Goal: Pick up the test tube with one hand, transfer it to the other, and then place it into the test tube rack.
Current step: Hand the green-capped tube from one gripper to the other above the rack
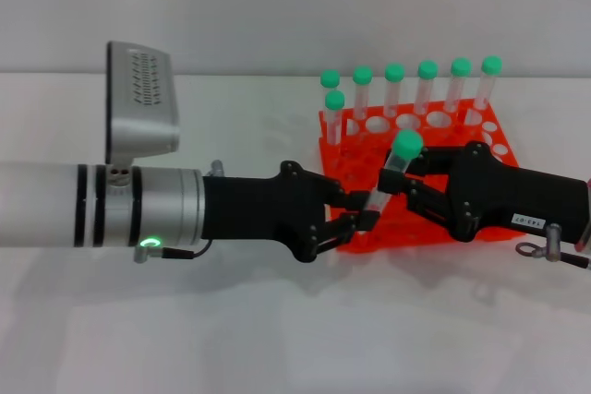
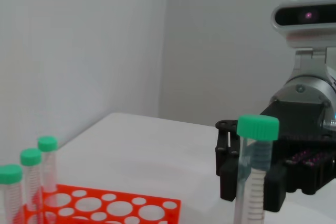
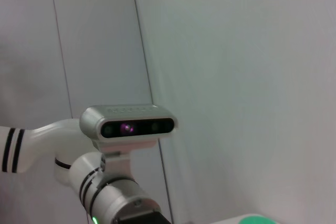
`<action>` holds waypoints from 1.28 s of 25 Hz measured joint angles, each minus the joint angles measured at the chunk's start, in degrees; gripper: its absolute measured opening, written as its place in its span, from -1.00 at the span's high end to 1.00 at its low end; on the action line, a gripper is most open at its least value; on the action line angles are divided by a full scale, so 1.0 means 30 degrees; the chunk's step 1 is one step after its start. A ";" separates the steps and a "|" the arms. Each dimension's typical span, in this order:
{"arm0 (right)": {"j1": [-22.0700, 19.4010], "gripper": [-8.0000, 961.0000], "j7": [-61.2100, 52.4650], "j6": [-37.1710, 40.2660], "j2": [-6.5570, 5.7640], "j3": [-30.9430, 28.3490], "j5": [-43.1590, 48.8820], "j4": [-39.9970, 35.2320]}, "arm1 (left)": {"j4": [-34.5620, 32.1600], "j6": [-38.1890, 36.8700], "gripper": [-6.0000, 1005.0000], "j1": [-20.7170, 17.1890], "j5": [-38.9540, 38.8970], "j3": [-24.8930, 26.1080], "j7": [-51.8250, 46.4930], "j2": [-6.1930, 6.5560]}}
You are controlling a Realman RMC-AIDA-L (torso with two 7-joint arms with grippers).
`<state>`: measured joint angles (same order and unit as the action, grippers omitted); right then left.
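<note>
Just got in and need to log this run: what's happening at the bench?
A handover is under way. The left tool holds the lower end of the test tube, upright above the table, while the right tool closes in around its upper part. Seven more capped tubes stand in the orange test tube rack behind.

**Test tube held between two grippers before the rack**

A slim clear test tube (image 1: 391, 169) with a green screw cap, tilted slightly, is held above the table between the left gripper (image 1: 360, 211) and right gripper (image 1: 404, 179). Behind it sits the orange-red test tube rack (image 1: 499, 140), many round holes.
</note>
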<state>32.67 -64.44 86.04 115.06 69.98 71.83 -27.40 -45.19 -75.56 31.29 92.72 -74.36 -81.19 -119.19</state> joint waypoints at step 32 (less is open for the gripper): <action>-0.0049 0.55 0.0045 -0.0909 -0.0062 -0.0065 0.0031 -0.0037 | -0.1221 0.0062 -0.63 -0.3281 -0.2478 0.2160 0.1522 -0.0010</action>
<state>32.52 -64.31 83.32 114.87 69.79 71.93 -27.51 -48.85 -75.37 21.45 85.29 -67.88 -76.62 -119.22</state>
